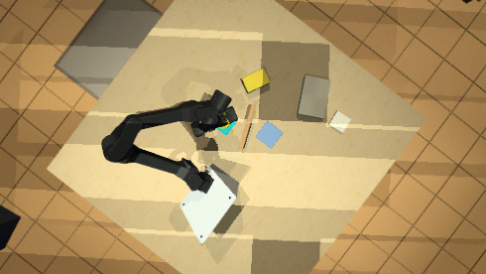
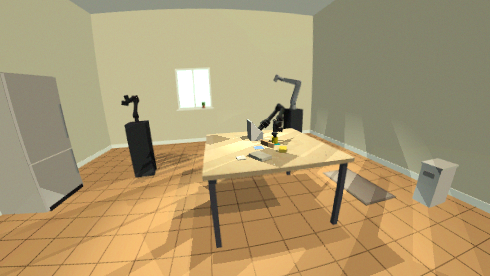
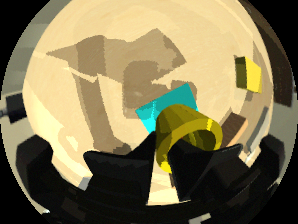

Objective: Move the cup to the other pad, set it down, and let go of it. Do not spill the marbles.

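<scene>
Progress: the lift is done and so is the carry, by my judgement. I have the yellow tapered cup (image 3: 181, 133) clamped in my black parallel-jaw gripper (image 3: 161, 163), held off the table. In the wrist view the cup hangs directly over the small turquoise square pad (image 3: 168, 106), whose corner shows past the cup's rim. In the top view the cup (image 1: 227, 120) is mostly hidden under my wrist, with the turquoise pad (image 1: 225, 130) peeking out just beside it.

Remaining: I read the turquoise square pad as the destination. It lies across a thin wooden strip (image 1: 246, 127) from the light-blue one, near but apart. The crossing is done; the set-down and the release are not yet done.

Jaws: nearly closed, one finger on each side of the cup's wall, gripping it firmly. They touch nothing else.

Marbles: I cannot see inside the cup from any view, so their condition is unconfirmed. No marble is visible on the pale wooden table (image 1: 317, 189) around the cup. The cup looks roughly upright in the exterior view, though too small to be sure.
</scene>
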Robot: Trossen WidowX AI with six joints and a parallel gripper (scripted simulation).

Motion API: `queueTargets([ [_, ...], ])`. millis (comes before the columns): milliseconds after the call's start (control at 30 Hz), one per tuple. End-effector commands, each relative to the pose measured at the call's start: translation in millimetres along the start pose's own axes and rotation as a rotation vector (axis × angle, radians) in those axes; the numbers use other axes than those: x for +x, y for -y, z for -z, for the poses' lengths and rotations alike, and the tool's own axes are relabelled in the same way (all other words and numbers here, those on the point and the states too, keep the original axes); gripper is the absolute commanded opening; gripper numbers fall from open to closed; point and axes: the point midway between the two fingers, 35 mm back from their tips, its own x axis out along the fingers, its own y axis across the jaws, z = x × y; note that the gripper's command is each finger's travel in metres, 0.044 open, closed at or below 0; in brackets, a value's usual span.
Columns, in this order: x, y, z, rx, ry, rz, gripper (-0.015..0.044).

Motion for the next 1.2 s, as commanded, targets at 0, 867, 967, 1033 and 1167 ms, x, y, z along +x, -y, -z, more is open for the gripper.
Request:
queueTargets([
  [0,0,0,0,-0.001,0.0,0.0,0.0],
  [867,-7,1,0,-0.001,-0.001,0.001,0.0147],
  [967,-10,1,0,0.0,-0.001,0.001,0.0147],
  [1033,-13,1,0,0.0,-0.002,0.001,0.0147],
  [1167,-18,2,0,0.001,-0.002,0.001,0.0147],
])
